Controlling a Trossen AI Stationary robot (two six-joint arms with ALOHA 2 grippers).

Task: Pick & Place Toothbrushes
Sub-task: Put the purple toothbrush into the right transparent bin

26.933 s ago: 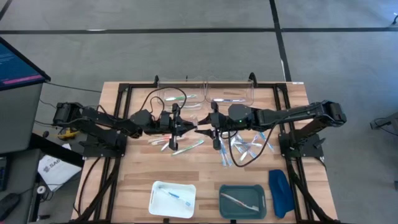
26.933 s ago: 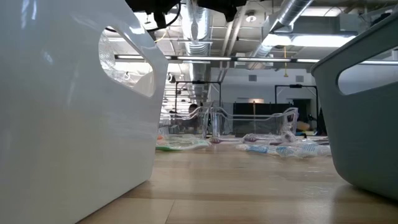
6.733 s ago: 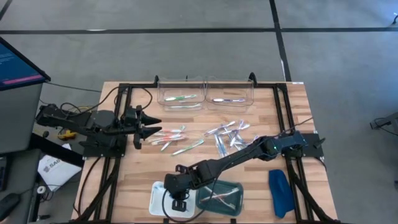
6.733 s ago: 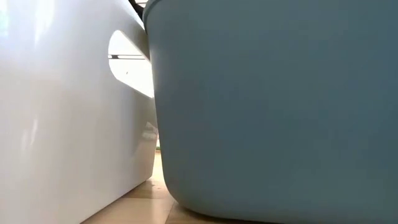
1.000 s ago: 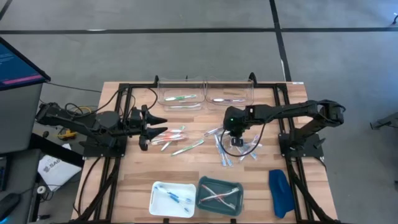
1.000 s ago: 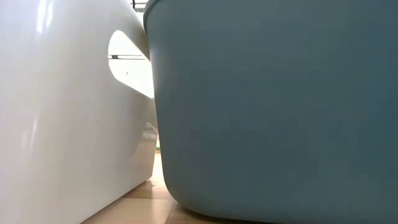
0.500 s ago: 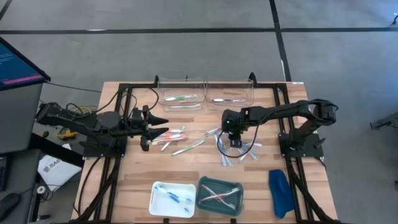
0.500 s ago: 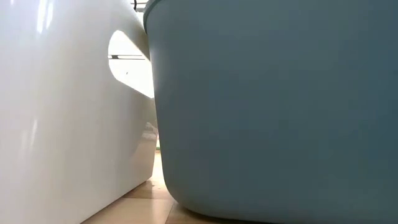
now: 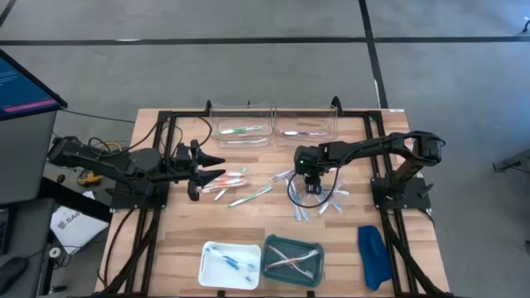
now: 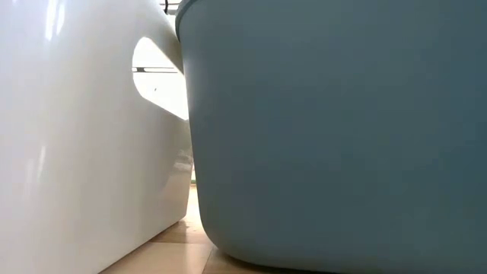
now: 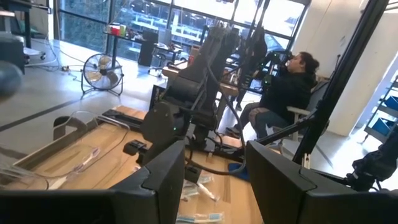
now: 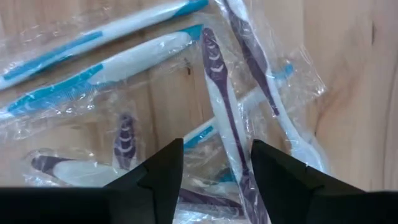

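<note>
Wrapped toothbrushes lie flat on the wooden table in two loose groups: pink, green and white ones (image 9: 236, 184) at the middle left, blue and purple ones (image 9: 321, 197) at the middle right. My right gripper (image 9: 310, 185) points down over the blue and purple group, open. In the right wrist view its fingers (image 12: 163, 171) stand on either side of a purple-and-white toothbrush (image 12: 219, 106) in clear wrap. My left gripper (image 9: 204, 170) waits level and open beside the pink group, nothing between its fingers (image 11: 165, 177).
A white tray (image 9: 209, 263) and a teal tray (image 9: 269, 258), each with toothbrushes in it, stand at the near edge and fill the low view. A dark-blue oblong object (image 9: 373, 255) lies near right. Two clear bins (image 9: 273, 124) stand at the far edge. A person (image 11: 283, 93) sits beyond the table.
My right gripper has sunk toward the blue and purple toothbrushes and tipped to point almost straight down. More toothbrushes now lie in the trays, and the left arm has drawn back.
</note>
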